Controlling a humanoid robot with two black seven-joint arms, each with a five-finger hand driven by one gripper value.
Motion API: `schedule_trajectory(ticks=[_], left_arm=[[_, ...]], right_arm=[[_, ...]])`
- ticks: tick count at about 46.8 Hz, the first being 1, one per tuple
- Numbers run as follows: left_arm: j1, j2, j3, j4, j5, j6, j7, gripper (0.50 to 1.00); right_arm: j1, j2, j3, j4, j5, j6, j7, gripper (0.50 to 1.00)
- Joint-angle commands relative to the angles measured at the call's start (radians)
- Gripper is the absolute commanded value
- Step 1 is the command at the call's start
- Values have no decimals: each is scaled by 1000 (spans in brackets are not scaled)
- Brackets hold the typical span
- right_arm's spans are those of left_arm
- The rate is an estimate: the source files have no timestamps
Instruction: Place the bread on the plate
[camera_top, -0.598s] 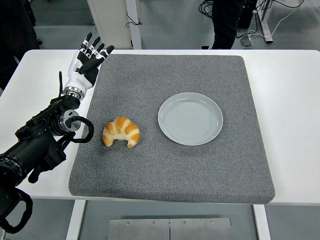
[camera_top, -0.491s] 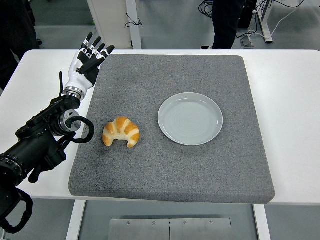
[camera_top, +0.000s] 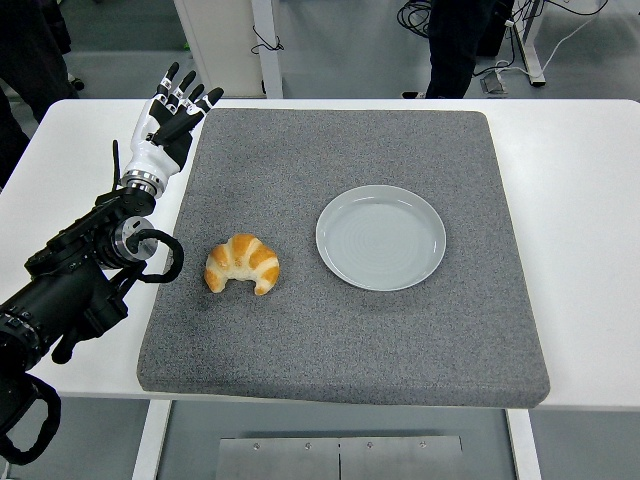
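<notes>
Shifted slightly toward the left and far side since the frame half a second earlier, the left robot hand (camera_top: 170, 122) now hovers over the left far corner of the mat, its five fingers spread and holding nothing; bread and plate have not moved.

Largest in view, the white table (camera_top: 585, 200) spans the picture and carries a grey, felt-like mat (camera_top: 345, 340) that covers most of its middle. The black left arm (camera_top: 70, 290) enters from the left edge and reaches forward along the mat's left border, a loop of black cable hanging at its wrist joint just beside the mat's edge. At the top, a person's dark trouser legs (camera_top: 455, 45) stand behind the table, beside a white table frame and cables on the floor.

On the mat, right of centre, lies a round pale grey plate (camera_top: 381, 237), with nothing on it. To its left, near but apart from its rim, the bread (camera_top: 242, 263), a golden crescent-shaped croissant, rests on the mat with its two tips pointing toward the near edge. The robot hand is well apart from the croissant, farther back on the table. The right arm does not show.
</notes>
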Motion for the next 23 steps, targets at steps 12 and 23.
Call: schedule_trajectory(ticks=[12,23], left_arm=[[-26,33,14,-5,12,24,4,972],[-29,132,35,-53,18,16,4,971]], right_arm=[[0,0,0,0,0,0,1,1000],[0,0,0,0,0,0,1,1000]])
